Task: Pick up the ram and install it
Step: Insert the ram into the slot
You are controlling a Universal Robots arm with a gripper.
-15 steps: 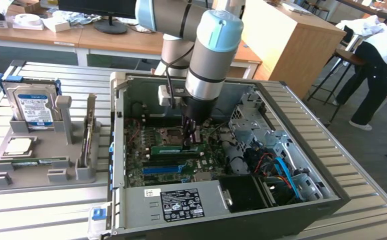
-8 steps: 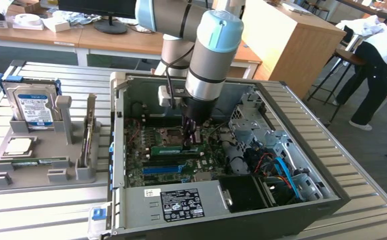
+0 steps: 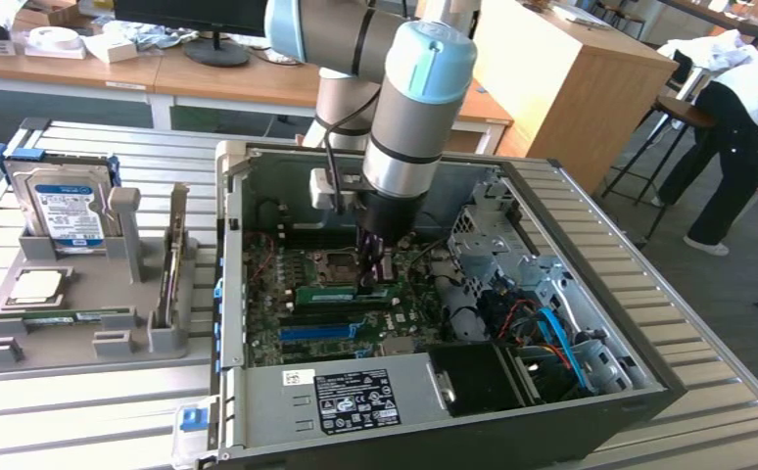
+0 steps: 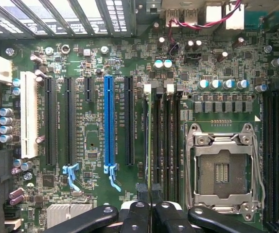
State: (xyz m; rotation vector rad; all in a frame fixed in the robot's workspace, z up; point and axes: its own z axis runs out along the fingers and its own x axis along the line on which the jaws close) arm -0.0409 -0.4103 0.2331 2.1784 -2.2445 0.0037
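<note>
The ram (image 3: 337,291) is a thin green stick standing on edge in a memory slot of the motherboard (image 3: 304,328), inside the open computer case (image 3: 589,294). My gripper (image 3: 376,266) reaches straight down into the case, shut on the ram near the end of the stick toward the exterior view's right. In the wrist view the black fingers (image 4: 135,209) are pressed together, and the gripper (image 4: 150,193) is over the dark memory slots (image 4: 161,141). The ram (image 4: 147,141) shows there edge-on as a thin line running away from the fingertips.
A blue slot (image 4: 109,121), a white slot (image 4: 28,114) and the empty CPU socket (image 4: 220,170) flank the memory slots. Cables and drive cages (image 3: 536,313) fill the case's right side. A grey fixture (image 3: 78,313) holding a hard drive (image 3: 66,211) sits at the left. A person (image 3: 745,117) stands at the far right.
</note>
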